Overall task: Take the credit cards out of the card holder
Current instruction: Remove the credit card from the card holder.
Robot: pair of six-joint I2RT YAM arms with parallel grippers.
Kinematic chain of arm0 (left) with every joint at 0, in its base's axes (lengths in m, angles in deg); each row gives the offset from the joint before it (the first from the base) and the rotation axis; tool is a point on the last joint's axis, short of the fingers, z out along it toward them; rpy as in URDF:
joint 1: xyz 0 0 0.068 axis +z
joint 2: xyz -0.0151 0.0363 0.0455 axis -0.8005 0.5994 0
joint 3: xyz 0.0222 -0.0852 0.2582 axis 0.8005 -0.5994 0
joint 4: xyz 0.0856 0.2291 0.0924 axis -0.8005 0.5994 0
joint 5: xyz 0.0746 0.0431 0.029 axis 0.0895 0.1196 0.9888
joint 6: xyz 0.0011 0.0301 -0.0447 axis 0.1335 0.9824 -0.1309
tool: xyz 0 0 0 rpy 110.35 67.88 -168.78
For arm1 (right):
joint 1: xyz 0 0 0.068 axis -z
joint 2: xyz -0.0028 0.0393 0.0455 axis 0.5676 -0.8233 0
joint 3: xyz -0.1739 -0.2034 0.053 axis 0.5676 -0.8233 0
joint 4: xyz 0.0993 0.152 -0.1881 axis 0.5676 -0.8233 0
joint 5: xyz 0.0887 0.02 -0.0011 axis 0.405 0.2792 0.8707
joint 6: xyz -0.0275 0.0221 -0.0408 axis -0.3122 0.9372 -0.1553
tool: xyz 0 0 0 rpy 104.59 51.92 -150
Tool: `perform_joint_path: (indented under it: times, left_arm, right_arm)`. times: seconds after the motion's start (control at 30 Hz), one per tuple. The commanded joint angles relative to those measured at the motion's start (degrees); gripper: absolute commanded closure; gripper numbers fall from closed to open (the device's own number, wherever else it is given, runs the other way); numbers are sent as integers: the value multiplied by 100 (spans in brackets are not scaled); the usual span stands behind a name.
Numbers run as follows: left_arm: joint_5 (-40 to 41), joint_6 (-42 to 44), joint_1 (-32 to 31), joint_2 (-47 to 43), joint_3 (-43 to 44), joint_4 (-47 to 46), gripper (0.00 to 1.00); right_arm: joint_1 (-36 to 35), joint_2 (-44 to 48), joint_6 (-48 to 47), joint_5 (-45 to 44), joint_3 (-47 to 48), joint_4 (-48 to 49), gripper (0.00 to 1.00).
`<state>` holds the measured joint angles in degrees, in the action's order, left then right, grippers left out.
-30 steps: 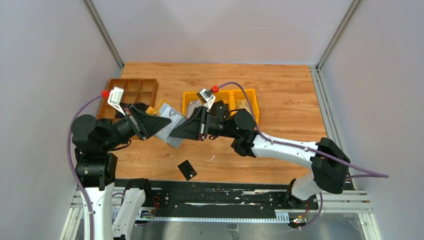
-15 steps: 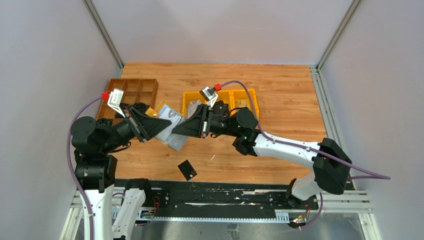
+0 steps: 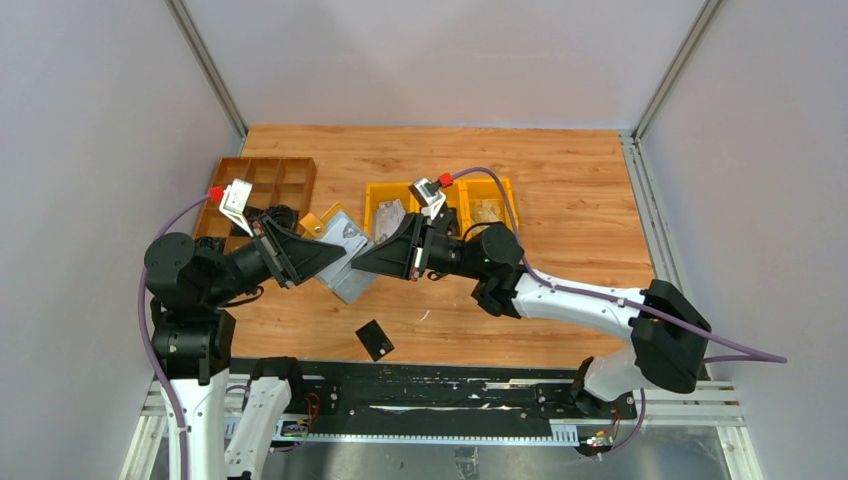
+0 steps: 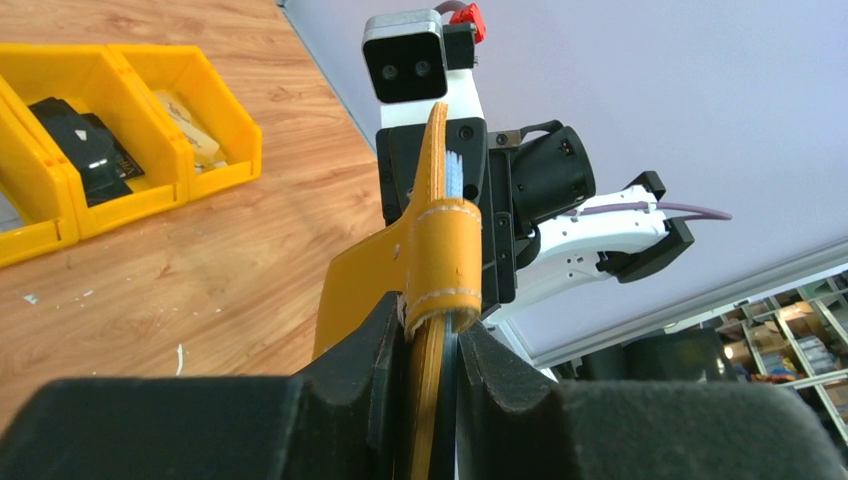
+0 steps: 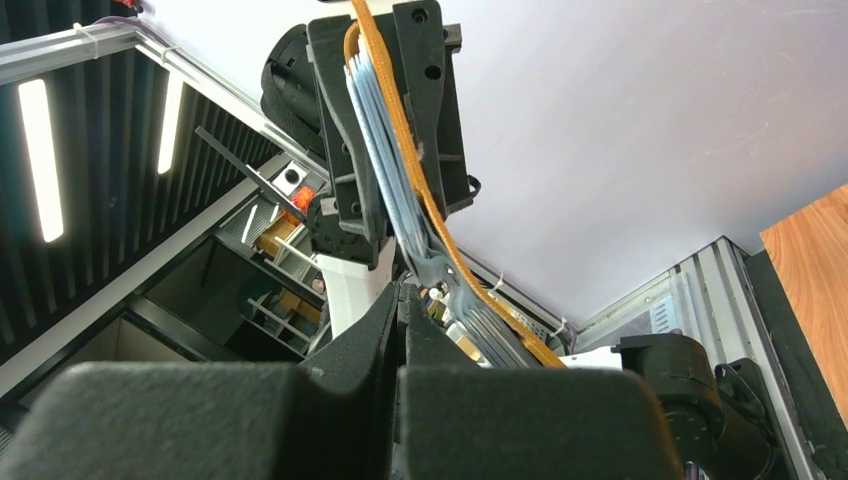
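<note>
The mustard-yellow card holder (image 3: 342,240) hangs open above the table, grey lining up. My left gripper (image 3: 322,258) is shut on its left side; in the left wrist view (image 4: 432,345) the jaws pinch the card holder (image 4: 440,260) edge-on. My right gripper (image 3: 358,265) meets it from the right. In the right wrist view (image 5: 402,300) the jaws are pressed together beside the card holder's grey pockets (image 5: 395,190). A black credit card (image 3: 375,340) lies flat on the table near the front edge.
Three bright yellow bins (image 3: 495,200) with small items stand behind the right gripper and also show in the left wrist view (image 4: 150,130). A brown compartment tray (image 3: 265,180) stands at the back left. The black rail runs along the front edge.
Both grippers and the card holder have shifted slightly to the right. The right arm has drawn back to the right. The black card on the table has not moved.
</note>
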<state>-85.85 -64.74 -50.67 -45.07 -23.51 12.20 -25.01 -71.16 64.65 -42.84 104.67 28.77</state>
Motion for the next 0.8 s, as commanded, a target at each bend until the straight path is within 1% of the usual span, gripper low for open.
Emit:
perform_joint_path:
  times: [0.0, 0.07, 0.13, 0.23, 0.27, 0.3, 0.4, 0.43, 0.57, 0.77]
  left_arm:
    - [-149, -182, 5, 71, 138, -201, 76]
    - [-150, -194, 13, 86, 173, -226, 77]
    - [-137, -202, 21, 98, 185, -233, 81]
    - [-155, -231, 39, 104, 215, -234, 83]
    - [-152, -231, 40, 104, 224, -239, 84]
    - [-150, -223, 44, 107, 236, -233, 86]
    - [-131, -231, 49, 109, 252, -240, 89]
    - [-132, -231, 57, 108, 254, -241, 90]
    - [-143, -231, 57, 117, 268, -245, 91]
    - [-142, -233, 56, 87, 274, -189, 92]
  right_arm:
    - [20, 355, -147, -118, -286, 250, 100]
    - [13, 381, -153, -124, -337, 258, 100]
    - [11, 390, -151, -100, -350, 273, 100]
    - [9, 408, -155, -112, -368, 270, 99]
    - [5, 401, -155, -119, -357, 260, 93]
    - [1, 388, -143, -153, -336, 241, 84]
    - [-30, 299, -115, -215, -232, 218, 68]
    - [-46, 253, -107, -227, -154, 210, 64]
    - [-94, 71, -47, -322, 32, 208, 60]
    - [-106, -126, 47, -559, 230, 384, 60]
